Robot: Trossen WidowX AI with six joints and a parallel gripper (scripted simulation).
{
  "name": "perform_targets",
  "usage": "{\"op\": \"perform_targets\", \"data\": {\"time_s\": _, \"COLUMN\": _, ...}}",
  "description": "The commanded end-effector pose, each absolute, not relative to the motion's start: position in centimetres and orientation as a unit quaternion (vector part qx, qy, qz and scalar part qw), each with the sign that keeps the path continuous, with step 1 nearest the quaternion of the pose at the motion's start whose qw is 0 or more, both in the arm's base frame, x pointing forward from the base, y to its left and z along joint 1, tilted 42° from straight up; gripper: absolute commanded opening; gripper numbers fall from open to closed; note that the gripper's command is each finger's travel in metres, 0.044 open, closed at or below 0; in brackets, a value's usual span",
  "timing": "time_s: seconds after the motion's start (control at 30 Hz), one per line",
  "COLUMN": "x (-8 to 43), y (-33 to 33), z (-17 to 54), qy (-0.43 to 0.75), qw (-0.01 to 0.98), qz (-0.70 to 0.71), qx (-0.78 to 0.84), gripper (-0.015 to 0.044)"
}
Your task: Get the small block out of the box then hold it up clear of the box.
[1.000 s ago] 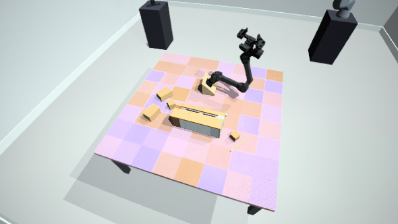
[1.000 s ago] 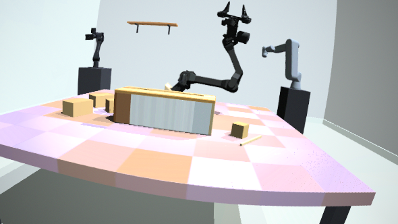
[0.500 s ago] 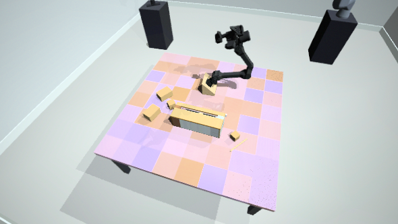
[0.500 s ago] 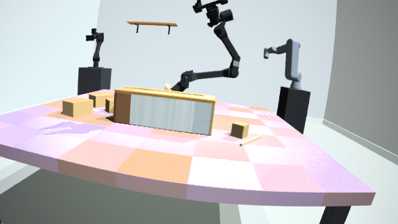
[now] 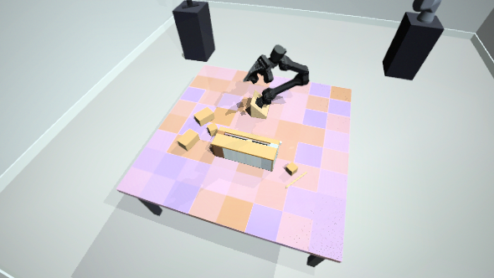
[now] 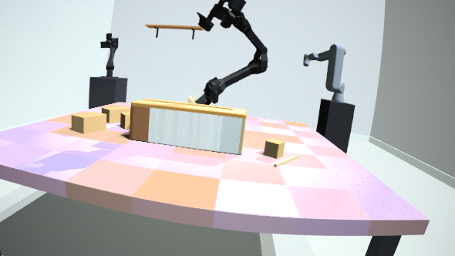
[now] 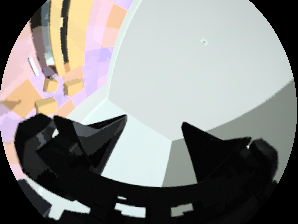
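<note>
The box (image 5: 244,146) (image 6: 139,104) (image 7: 76,42) stands upright on the table, with a wooden top, a long slot in it and a pale, clear-looking front. No block can be made out through the front, so the small block's place inside is hidden. My gripper (image 6: 201,21) (image 7: 154,121) is open with nothing between its fingers. It is raised high above the table, behind the box and well away from it. In the wrist view its two dark fingertips stand wide apart against wall and floor.
A wooden cube (image 5: 291,168) (image 6: 274,149) and a thin stick (image 5: 295,180) (image 6: 287,160) lie right of the box. Left are two larger blocks (image 5: 203,116) (image 5: 188,139) (image 6: 89,122) and a smaller one (image 5: 212,129) near the box's end. A wooden wedge-like piece (image 5: 259,110) stands at the arm's base.
</note>
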State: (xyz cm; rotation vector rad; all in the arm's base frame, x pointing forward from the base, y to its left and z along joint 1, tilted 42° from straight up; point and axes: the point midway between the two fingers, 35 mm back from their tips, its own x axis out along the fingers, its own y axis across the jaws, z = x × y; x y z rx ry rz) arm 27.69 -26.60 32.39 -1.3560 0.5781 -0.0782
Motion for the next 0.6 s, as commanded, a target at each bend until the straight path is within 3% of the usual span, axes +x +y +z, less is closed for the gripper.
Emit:
{"op": "perform_targets", "data": {"time_s": 0.0, "x": 31.4, "y": -23.2, "z": 27.6, "qy": 0.283, "qw": 0.759, "qz": 0.078, "qx": -0.581, "gripper": 0.0400}}
{"op": "perform_targets", "data": {"time_s": 0.27, "x": 35.1, "y": -13.5, "z": 18.6, "qy": 0.334, "qw": 0.734, "qz": 0.326, "qx": -0.493, "gripper": 0.0400}}
{"op": "perform_targets", "data": {"time_s": 0.57, "x": 32.8, "y": -1.8, "z": 11.9, "qy": 0.405, "qw": 0.591, "qz": 0.580, "qx": -0.387, "gripper": 0.0400}}
